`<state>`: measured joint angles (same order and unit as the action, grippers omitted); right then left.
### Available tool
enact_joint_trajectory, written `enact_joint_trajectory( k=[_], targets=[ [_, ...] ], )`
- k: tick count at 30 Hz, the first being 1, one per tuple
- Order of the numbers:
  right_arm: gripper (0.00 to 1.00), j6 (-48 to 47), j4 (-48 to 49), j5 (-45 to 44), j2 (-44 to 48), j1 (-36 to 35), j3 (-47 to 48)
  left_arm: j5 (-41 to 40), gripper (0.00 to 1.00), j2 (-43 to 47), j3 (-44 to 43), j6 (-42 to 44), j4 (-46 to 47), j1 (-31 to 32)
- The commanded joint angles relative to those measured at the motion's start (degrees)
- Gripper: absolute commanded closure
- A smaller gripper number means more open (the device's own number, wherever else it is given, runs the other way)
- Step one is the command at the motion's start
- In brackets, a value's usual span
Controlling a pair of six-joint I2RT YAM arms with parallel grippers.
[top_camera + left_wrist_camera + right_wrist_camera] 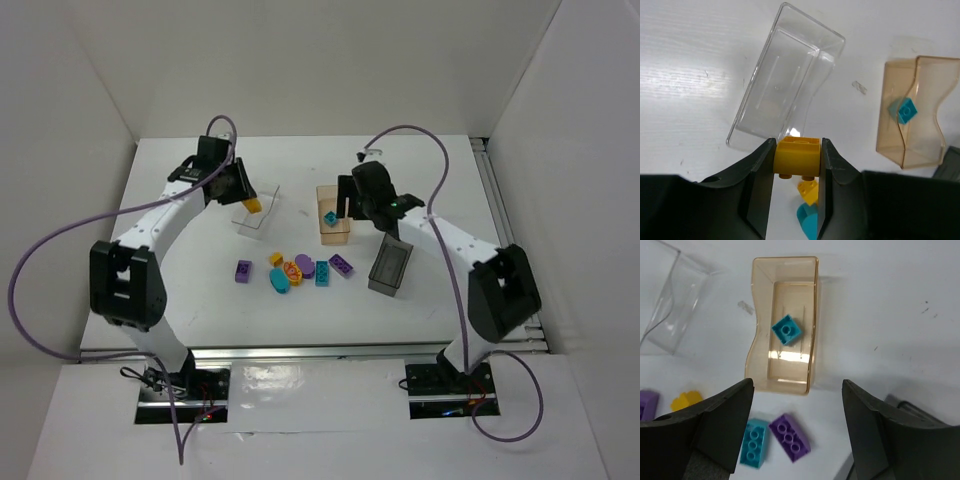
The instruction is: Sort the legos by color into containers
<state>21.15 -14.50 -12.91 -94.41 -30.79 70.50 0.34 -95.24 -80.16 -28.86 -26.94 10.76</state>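
Nearest you, the loose legos lie bunched in the middle of the table (180,300). I count seven, though the pieces crowd one another in the top view, so take that figure with some caution. They look like three purple, two teal and two yellow-orange: a purple brick (243,271) off to the left, a teal oval (279,280), a teal brick (322,273) and another purple brick (341,265) among them.

Expect them to be light, hard and slick. Pinch a brick across its flat side walls, not over the studs. The rounded pieces will likely squirt out unless you catch them square across the middle.

Just to the right of the pile sits the dark grey box (390,266), the first of three containers.

Farther back, your right gripper (797,387) hangs with its jaws spread and nothing between them, directly above the tan box (760,315), where one teal cube (787,330) rests on the floor.

Farthest, your left gripper (798,147) pinches a yellow brick (798,156) by its side walls, at the near end of the clear tray (790,60), which shows nothing inside.
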Motion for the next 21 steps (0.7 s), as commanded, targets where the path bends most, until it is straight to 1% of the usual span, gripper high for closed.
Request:
enact_joint_trajectory(
  k=[1,2,3,5,6,7,8,9,10,11,12,13,16,17,20,21],
  targets=[
    [0.22,0.4,-2.2,-1.9,8.4,-1.8,-5.0,-2.1,0.97,-7.4,-6.5,-0.3,-0.8,-0.5],
    [0.22,0.4,-2.7,-1.9,10.4,-2.5,-7.0,-1.5,0.90,-8.9,-7.3,-0.3,-0.8,-0.5],
    [0.22,0.4,-3.6,-1.3,11.1,-3.2,-7.7,-1.5,0.72,-10.3,-8.1,0.2,-1.6,-1.0],
    [0.22,-0.2,-5.8,0.7,11.7,-4.1,-9.0,-0.6,0.55,-13.1,-10.4,0.2,-2.2,-1.0],
    [0.22,-1.6,-6.4,0.7,12.5,-5.8,-10.1,-0.6,0.43,-13.1,-11.3,0.2,-3.8,-1.0],
    [0.22,-2.3,-7.1,0.7,13.2,-6.7,-10.7,-0.6,0.22,-13.7,-11.9,0.8,-4.3,-1.0],
    [0.22,-2.3,-7.1,0.7,13.2,-7.7,-11.5,-0.6,0.15,-13.7,-11.9,0.8,-4.4,-1.0],
    [0.22,-4.2,-7.1,1.2,13.2,-9.3,-12.7,-0.6,0.12,-12.0,-11.9,1.5,-4.4,-1.0],
    [0.22,-4.7,-7.1,1.7,13.2,-10.0,-13.3,-0.6,0.05,-10.9,-11.9,1.5,-4.4,-1.0],
    [0.23,-4.7,-7.7,1.7,13.2,-10.5,-13.3,-0.6,0.00,-9.8,-11.9,2.1,-4.4,-0.5],
    [0.23,-5.7,-8.3,2.6,12.6,-11.0,-14.1,-0.6,0.00,-8.5,-11.9,2.1,-4.9,-0.5],
    [0.23,-6.2,-8.3,2.6,11.5,-11.7,-14.7,-0.6,0.00,-5.3,-11.9,2.6,-4.9,-0.5],
    [0.24,-8.0,-8.8,6.9,8.8,-12.2,-14.7,-1.7,0.00,0.7,-9.3,3.1,-4.9,0.0],
    [0.24,-8.1,-8.3,6.9,8.1,-12.2,-14.7,-1.7,0.00,4.7,-8.5,3.1,-4.9,0.0],
    [0.23,-8.6,-6.5,6.9,5.3,-12.8,-14.7,-1.1,0.01,10.6,-4.6,3.1,-4.9,0.0],
    [0.23,-8.6,-6.5,6.3,4.4,-12.8,-14.7,-1.1,0.01,14.1,-2.5,3.1,-4.9,0.0]
  ],
)
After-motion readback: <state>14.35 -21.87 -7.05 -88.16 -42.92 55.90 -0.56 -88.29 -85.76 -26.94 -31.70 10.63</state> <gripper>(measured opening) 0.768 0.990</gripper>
